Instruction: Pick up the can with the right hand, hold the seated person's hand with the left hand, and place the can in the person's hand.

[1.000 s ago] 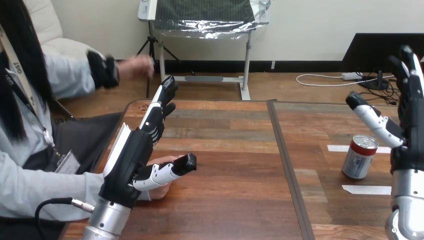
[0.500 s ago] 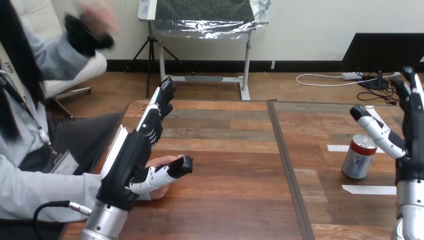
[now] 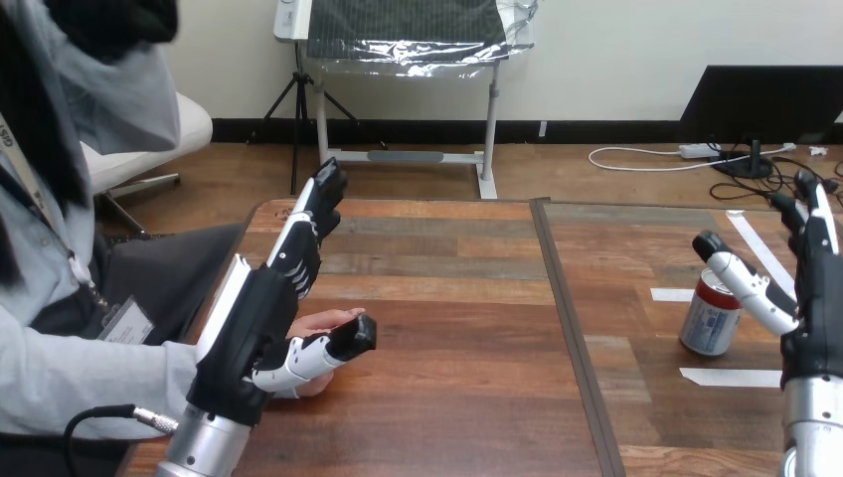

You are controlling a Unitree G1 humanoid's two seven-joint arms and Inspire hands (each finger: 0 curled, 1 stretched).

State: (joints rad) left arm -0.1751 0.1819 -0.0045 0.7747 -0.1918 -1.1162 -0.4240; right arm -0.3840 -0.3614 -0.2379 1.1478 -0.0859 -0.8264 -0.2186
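A red-topped silver can [image 3: 710, 318] stands upright on the table at the right. My right hand [image 3: 810, 288] hovers just right of it, open, with its thumb reaching over the can's top and its fingers stretched forward. At the left my left hand [image 3: 263, 318] is open, fingers stretched forward and thumb out to the right. The person's hand [image 3: 320, 324] lies on the table's left edge, partly hidden behind my left palm and thumb; whether they touch I cannot tell.
The wooden table [image 3: 447, 348] has a dark seam running front to back down its middle. Strips of white tape [image 3: 731, 378] lie on the table around the can. The person's torso and raised other arm fill the far left.
My right hand has come down beside the can, its thumb now over the top. The person's other arm has swung up and out at the upper left. My left hand stayed almost still.
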